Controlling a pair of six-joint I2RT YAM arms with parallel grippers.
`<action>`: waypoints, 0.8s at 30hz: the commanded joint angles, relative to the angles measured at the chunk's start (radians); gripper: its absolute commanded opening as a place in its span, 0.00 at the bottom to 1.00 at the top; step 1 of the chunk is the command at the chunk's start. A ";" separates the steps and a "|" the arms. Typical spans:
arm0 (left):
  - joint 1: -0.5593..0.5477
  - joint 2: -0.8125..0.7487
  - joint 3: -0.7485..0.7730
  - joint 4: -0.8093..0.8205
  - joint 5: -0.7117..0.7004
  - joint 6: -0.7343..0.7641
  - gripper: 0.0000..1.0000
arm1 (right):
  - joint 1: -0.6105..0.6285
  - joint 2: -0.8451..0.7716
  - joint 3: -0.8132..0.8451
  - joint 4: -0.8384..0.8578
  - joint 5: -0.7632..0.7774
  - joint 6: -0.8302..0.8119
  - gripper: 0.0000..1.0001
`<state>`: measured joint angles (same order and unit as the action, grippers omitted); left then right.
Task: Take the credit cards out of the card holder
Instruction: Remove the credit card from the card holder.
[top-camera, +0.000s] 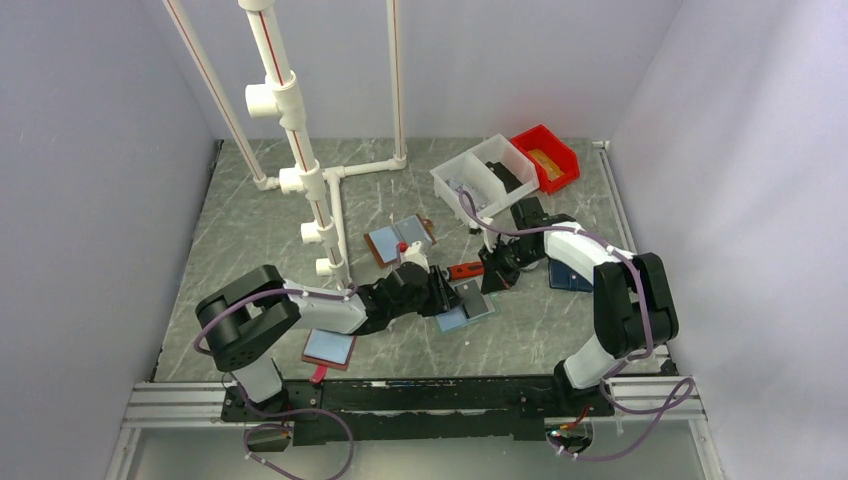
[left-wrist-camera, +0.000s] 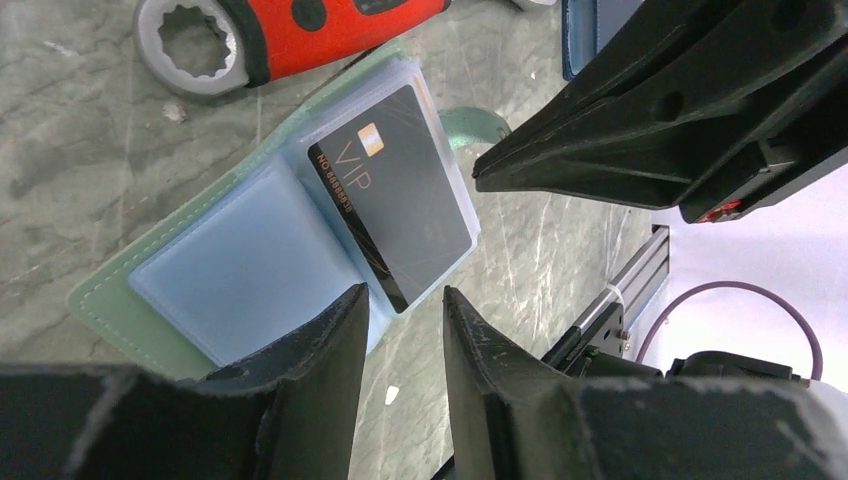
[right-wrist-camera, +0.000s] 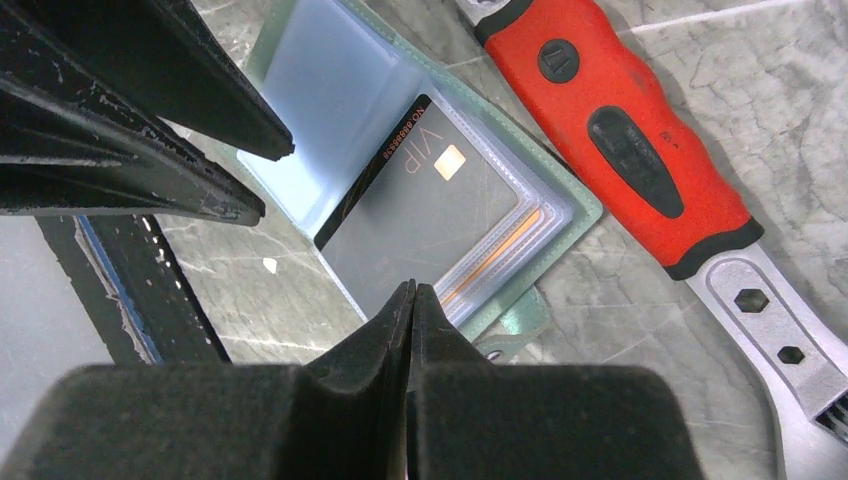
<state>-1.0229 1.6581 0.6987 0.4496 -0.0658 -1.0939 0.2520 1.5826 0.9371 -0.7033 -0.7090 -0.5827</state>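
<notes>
The card holder lies open on the table, just beside a red wrench, with one corner of its dark card near the narrow gap of the left gripper and the tightly closed right gripper at its other edge.

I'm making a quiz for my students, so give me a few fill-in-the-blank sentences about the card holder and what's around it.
1. The dark credit card in the card holder is printed with the letters ____.
2. The wrench beside the holder has a ____ handle.
3. The right gripper, fingertips pressed together, is ____.
Missing words: VIP; red; shut.
</notes>
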 joint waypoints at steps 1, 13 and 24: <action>0.003 0.024 0.038 0.054 0.024 -0.012 0.39 | 0.010 0.008 0.039 -0.003 0.019 0.011 0.01; 0.010 0.075 0.053 0.072 0.042 -0.041 0.41 | 0.021 0.030 0.041 -0.002 0.035 0.019 0.01; 0.021 0.107 0.073 0.017 0.049 -0.079 0.43 | 0.030 0.053 0.048 -0.008 0.056 0.026 0.01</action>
<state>-1.0073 1.7565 0.7383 0.4747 -0.0227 -1.1469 0.2752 1.6287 0.9485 -0.7040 -0.6621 -0.5648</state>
